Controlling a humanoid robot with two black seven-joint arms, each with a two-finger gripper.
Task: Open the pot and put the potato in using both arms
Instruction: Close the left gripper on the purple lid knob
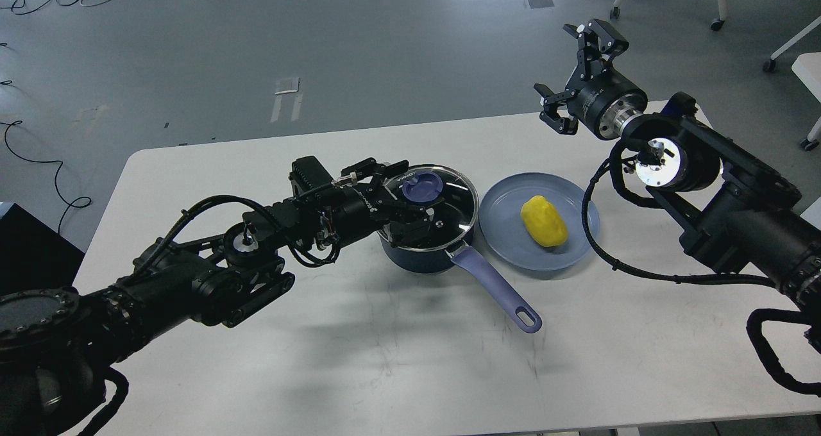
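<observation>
A dark blue pot (423,256) with a glass lid (452,208) and a purple lid knob (421,188) stands mid-table, its purple handle (497,288) pointing to the front right. My left gripper (410,199) is open over the lid's left side, one finger (388,166) beyond the knob and the other on the near side, apart from it. A yellow potato (544,221) lies on a blue plate (507,199) right of the pot. My right gripper (575,72) is open and empty, raised above the table's far right edge.
The white table (385,359) has bare room in front of the pot and plate. My right arm's thick links (737,211) hang over the table's right side. Chair legs and cables lie on the grey floor behind.
</observation>
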